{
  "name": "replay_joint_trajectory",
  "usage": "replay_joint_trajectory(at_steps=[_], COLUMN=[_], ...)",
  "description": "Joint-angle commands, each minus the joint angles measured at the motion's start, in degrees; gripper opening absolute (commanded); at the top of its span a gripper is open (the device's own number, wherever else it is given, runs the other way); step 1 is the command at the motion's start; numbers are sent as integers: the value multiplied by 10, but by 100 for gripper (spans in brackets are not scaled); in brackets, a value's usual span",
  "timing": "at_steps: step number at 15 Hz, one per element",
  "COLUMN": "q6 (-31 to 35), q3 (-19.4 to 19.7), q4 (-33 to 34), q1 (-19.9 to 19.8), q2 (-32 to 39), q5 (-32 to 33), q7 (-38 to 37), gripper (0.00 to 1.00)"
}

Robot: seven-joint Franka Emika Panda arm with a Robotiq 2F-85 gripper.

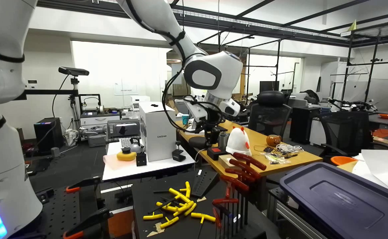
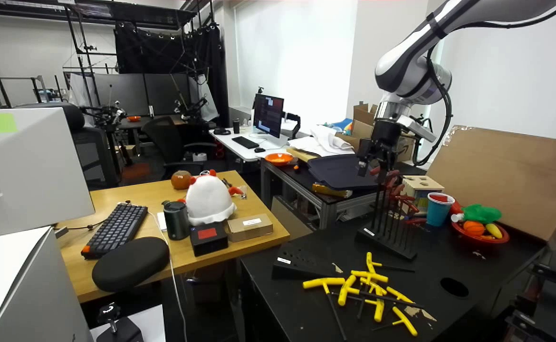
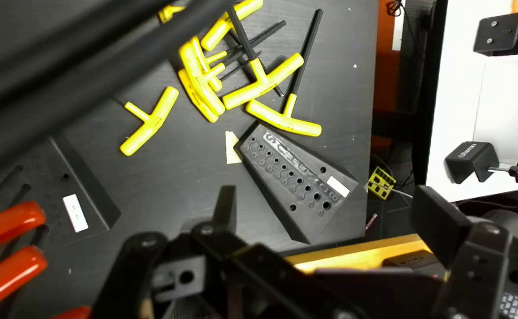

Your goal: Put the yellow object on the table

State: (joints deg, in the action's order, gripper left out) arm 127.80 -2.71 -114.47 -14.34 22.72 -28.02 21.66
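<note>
Yellow T-handle keys (image 3: 265,84): smooth grips, black shafts, loosely heaped on the matte black tabletop (image 1: 144,200), near its left edge in an exterior view. Wedge-shaped holder (image 3: 281,177), drilled with graduated round holes, lies by the tabletop corner nearest the wooden table (image 2: 145,194). Glossy red handles (image 3: 9,226) stand in a sloped black rack (image 3: 51,195). Gripper (image 3: 325,208): released, fingers (image 3: 226,206) well apart, above the tabletop. Markings: raised lettering (image 3: 270,138) on the holder, not fully legible; white labels (image 3: 338,186) on holder and rack; "Ulanzi" on a bracket (image 3: 471,159); "Unitree" on a white carton (image 1: 161,129).
</note>
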Motion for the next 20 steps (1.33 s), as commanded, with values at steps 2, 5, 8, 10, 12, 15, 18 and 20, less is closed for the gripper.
replay_joint_trajectory(at_steps=[2,5,8,10,12,15,18,20], q6=[76,120,144,149,132,114,98,105], q3=[16,31,50,62,67,65,61,59], q4=[-85,-109,-125,-134,-138,-141,-140,-121], q1=[15,41,72,93,106,110,110,107], q2=[-66,-81,-94,-109,-131,-163,-184,-160], q5=[6,59,142,197,237,258,253,245], q7=[-6,-63,-150,-212,-252,-274,-281,-265], gripper=[100,100,100,100,100,100,100,100])
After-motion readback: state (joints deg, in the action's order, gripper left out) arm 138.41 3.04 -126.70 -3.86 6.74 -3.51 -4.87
